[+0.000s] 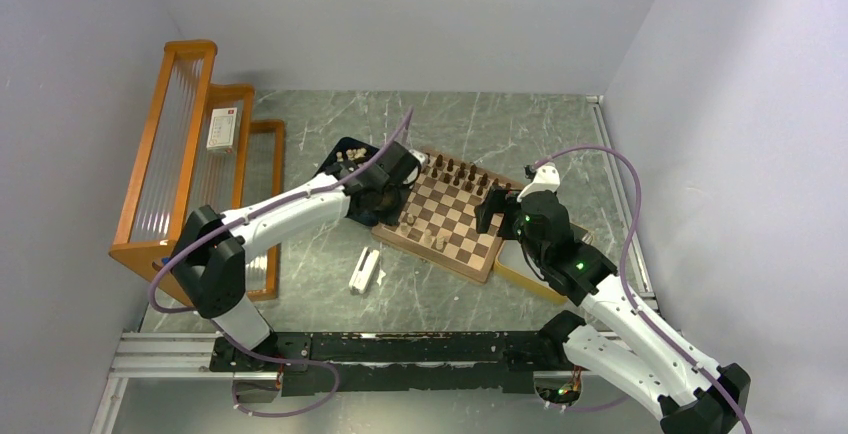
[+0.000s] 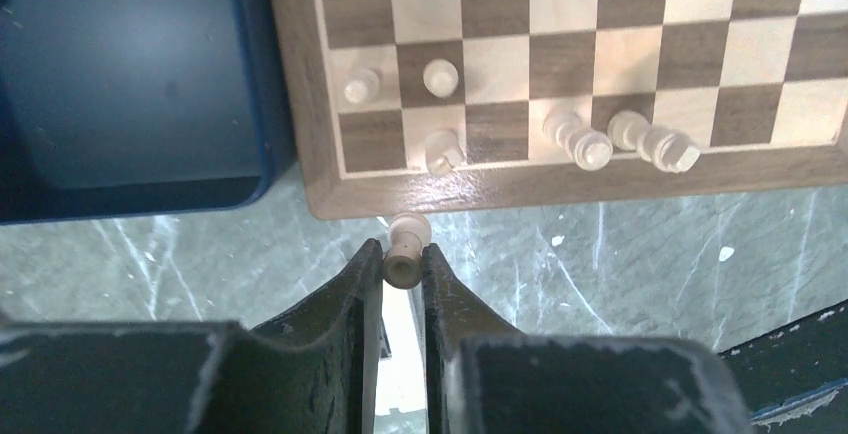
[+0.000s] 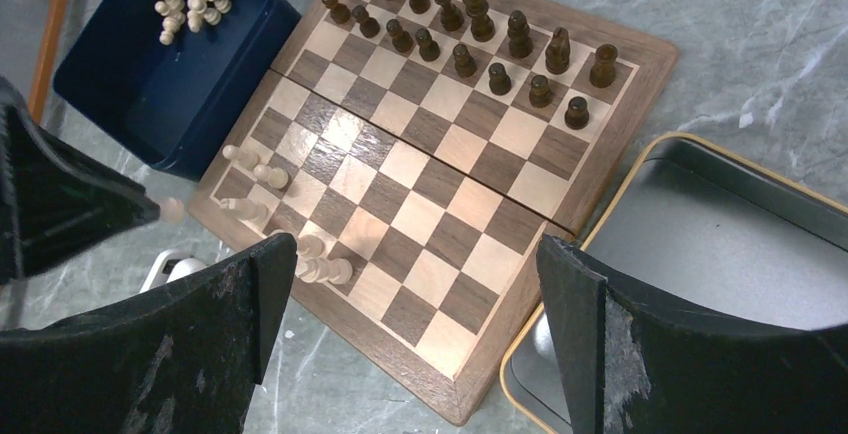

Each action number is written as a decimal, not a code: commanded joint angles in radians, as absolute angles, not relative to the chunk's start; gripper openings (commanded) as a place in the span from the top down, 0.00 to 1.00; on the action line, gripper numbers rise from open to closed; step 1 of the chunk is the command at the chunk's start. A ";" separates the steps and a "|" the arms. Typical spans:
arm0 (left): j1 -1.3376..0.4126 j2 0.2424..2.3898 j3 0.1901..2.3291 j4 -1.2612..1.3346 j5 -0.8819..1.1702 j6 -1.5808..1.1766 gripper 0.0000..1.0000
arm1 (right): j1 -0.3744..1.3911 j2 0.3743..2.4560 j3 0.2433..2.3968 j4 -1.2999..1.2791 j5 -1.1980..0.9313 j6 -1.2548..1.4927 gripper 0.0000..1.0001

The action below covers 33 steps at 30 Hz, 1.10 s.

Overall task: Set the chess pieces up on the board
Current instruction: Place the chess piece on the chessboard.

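Currently left claw [image 2: 402, 262] pinches a pale tan round-headed pawn [image 2: 406, 244]; right claw [image 3: 417, 249] gapes wide

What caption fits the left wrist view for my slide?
Left gripper holds a pale piece just off the board rim, several others already placed.

Two slim machines: the left white-shelled arm with black joints [image 1: 290, 206] and the matching right white-and-black arm [image 1: 630, 319]. Both have rounded tubular segments between blocky black housings. A mauve-grey cable [image 1: 627, 169] runs along each arm in loose loops. Small green lights [image 1: 578, 266] glow on the right arm's dark housings. The black plastic fingers [image 2: 345, 299] are wedge-shaped, with edges scuffed pale grey.
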State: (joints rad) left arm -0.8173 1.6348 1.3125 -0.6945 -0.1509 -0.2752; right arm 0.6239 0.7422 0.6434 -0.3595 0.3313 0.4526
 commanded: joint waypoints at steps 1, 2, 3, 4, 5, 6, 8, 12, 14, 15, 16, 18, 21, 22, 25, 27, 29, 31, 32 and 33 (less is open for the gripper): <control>-0.845 1.633 1.258 -0.621 -0.178 -0.334 0.83 | 0.628 0.742 0.652 -0.348 0.333 0.468 0.05; -0.849 1.635 1.249 -0.611 -0.183 -0.339 0.83 | 0.627 0.740 0.652 -0.349 0.334 0.466 0.05; -0.852 1.636 1.242 -0.601 -0.193 -0.342 0.84 | 0.628 0.740 0.653 -0.351 0.336 0.463 0.05; -0.854 1.639 1.237 -0.595 -0.200 -0.343 0.84 | 0.628 0.737 0.653 -0.352 0.339 0.461 0.05; -0.856 1.642 1.234 -0.590 -0.212 -0.344 0.83 | 0.627 0.736 0.652 -0.352 0.340 0.461 0.05; -0.857 1.646 1.231 -0.588 -0.223 -0.344 0.83 | 0.628 0.734 0.653 -0.351 0.342 0.460 0.05; -0.858 1.655 1.225 -0.580 -0.237 -0.345 0.83 | 0.627 0.734 0.658 -0.353 0.339 0.462 0.05; -0.858 1.669 1.204 -0.545 -0.251 -0.352 0.83 | 0.628 0.738 0.671 -0.363 0.334 0.469 0.05; -0.858 1.676 1.197 -0.532 -0.261 -0.350 0.83 | 0.627 0.735 0.672 -0.366 0.331 0.470 0.05; -0.858 1.679 1.196 -0.531 -0.268 -0.352 0.83 | 0.628 0.733 0.673 -0.368 0.331 0.468 0.05; -0.858 1.681 1.196 -0.530 -0.274 -0.351 0.83 | 0.627 0.730 0.673 -0.372 0.335 0.468 0.05; -0.857 1.678 1.189 -0.520 -0.278 -0.350 0.83 | 0.628 0.722 0.673 -0.379 0.338 0.471 0.06; -0.856 1.682 1.184 -0.507 -0.273 -0.344 0.82 | 0.627 0.712 0.666 -0.377 0.336 0.479 0.06; -0.858 1.691 1.190 -0.511 -0.274 -0.343 0.82 | 0.628 0.709 0.663 -0.375 0.336 0.484 0.06; -0.856 1.708 1.199 -0.513 -0.268 -0.338 0.82 | 0.628 0.707 0.658 -0.375 0.332 0.494 0.06; -0.857 1.713 1.199 -0.507 -0.267 -0.338 0.82 | 0.628 0.710 0.656 -0.375 0.329 0.495 0.06; -0.857 1.716 1.197 -0.499 -0.267 -0.338 0.82 | 0.628 0.717 0.662 -0.380 0.331 0.493 0.06; -0.856 1.722 1.200 -0.497 -0.269 -0.337 0.83 | 0.628 0.720 0.668 -0.383 0.334 0.488 0.06; -0.856 1.725 1.202 -0.497 -0.272 -0.337 0.82 | 0.627 0.720 0.671 -0.382 0.335 0.487 0.06; -0.857 1.727 1.204 -0.497 -0.274 -0.335 0.82 | 0.627 0.721 0.673 -0.380 0.334 0.486 0.06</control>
State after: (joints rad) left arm -0.8524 1.7142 1.1900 -0.5377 -0.2516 -0.3374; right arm 0.6239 0.7216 0.6437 -0.3740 0.3283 0.4797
